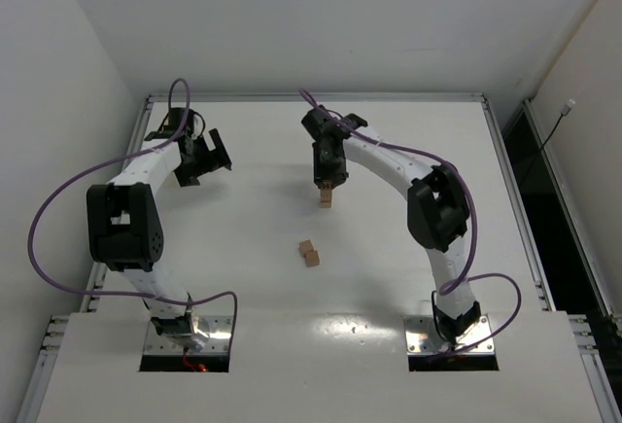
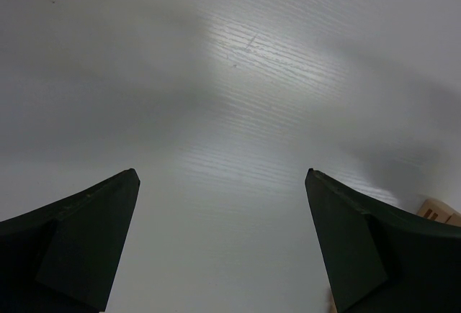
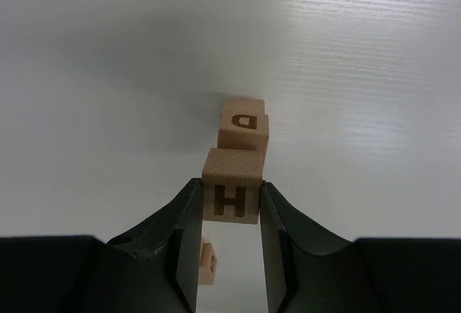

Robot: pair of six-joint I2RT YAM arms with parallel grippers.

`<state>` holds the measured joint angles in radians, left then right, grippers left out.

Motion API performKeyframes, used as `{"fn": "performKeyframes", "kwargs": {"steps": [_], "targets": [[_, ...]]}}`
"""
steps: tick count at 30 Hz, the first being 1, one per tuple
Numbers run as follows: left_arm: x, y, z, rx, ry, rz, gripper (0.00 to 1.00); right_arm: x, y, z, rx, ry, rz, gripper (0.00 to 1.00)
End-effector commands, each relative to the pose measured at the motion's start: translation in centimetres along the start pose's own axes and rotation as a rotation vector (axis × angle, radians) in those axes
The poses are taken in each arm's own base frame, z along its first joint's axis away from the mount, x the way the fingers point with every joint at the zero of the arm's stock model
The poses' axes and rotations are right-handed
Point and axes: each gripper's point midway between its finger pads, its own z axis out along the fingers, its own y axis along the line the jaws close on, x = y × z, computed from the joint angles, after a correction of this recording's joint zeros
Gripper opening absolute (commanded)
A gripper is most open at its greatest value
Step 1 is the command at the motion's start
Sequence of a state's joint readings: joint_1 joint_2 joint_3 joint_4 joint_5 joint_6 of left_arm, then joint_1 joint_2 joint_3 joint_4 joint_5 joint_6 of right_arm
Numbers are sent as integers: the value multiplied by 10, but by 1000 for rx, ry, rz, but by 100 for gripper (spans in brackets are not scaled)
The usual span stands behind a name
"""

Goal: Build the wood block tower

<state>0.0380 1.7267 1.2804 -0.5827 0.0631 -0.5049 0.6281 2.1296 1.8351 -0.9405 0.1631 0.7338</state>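
My left gripper hangs over the far left of the table with its dark, wedge-shaped fingers spread wide and nothing between them. It has no part in the build right now. The tabletop below it is matte white with a faint, fine grain.

Near the middle of the table, a pair of loose wood blocks lie touching each other, well apart from the stack. I judge these are what is left to add.

Behind them, my right gripper is clamped on the cube marked H, one finger flat on each side face. The cube is pale, smooth wood with crisp edges and a dark burnt-looking letter. Just beyond it stands the tower, one cube wide, with a D on its top cube and what seems one more cube beneath. I cannot tell whether the H cube touches it yet. I judge the build roughly half done.
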Motion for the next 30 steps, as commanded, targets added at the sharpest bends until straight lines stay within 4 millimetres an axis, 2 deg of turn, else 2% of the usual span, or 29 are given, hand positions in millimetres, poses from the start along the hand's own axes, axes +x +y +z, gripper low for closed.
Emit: {"fn": "performKeyframes", "kwargs": {"steps": [1,11,15,30], "targets": [[-10,-9,-3,24,-27,16,100,-23,8,-10,-37,-63,23,0],[-12,-12,-3,37,-32,17,100,-24,11,-6,-51,-65,15,0],[-12,-12,-3,37,-32,17,100,-18,8,-2,-41,-50,13,0],[-9,-12,0,41,-19,17,100,-23,1,-1,-21,-62,22,0]]}}
